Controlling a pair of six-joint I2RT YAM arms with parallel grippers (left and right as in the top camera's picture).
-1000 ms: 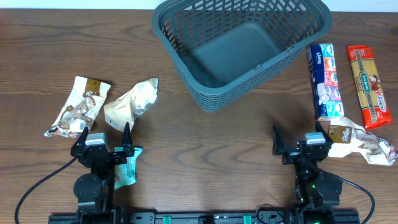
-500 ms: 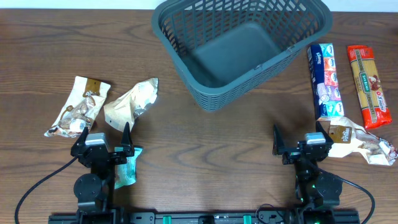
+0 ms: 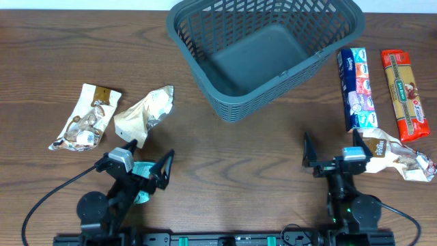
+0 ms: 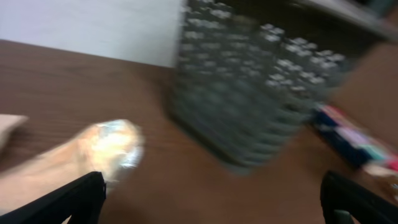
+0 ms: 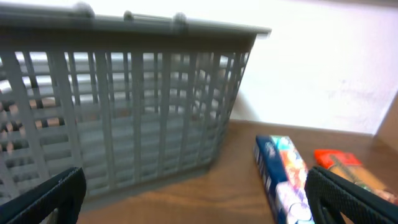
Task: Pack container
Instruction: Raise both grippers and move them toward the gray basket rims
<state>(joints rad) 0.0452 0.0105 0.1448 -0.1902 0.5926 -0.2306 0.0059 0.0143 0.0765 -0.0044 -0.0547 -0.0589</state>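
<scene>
Dark grey-blue plastic forms the container [image 3: 273,89], a slotted basket standing at the far edge of the tabletop [image 3: 225,147], right of the middle and turned askew to that edge. Its solid base shows in part from overhead.

The left end effector [image 3: 151,153] hangs near the near edge, left of centre, angled toward the right, its fingers spread wide with nothing between them. A teal packet [image 3: 141,190] lies partly under that arm. Just beyond it rests a crumpled tan packet [image 3: 145,113], and toward the left edge a white-and-brown snack packet [image 3: 85,117]. The left wrist view is blurred, showing the basket's lattice wall, the tan packet and the blue pack.

The right end effector [image 3: 331,148] sits near the near edge, right of centre, jaws also fully apart and holding nothing. A crumpled pale packet [image 3: 397,154] lies just beside it. Toward the right edge lie a long blue pack [image 3: 357,89], close beside the container, and an orange-red pack [image 3: 404,94].
</scene>
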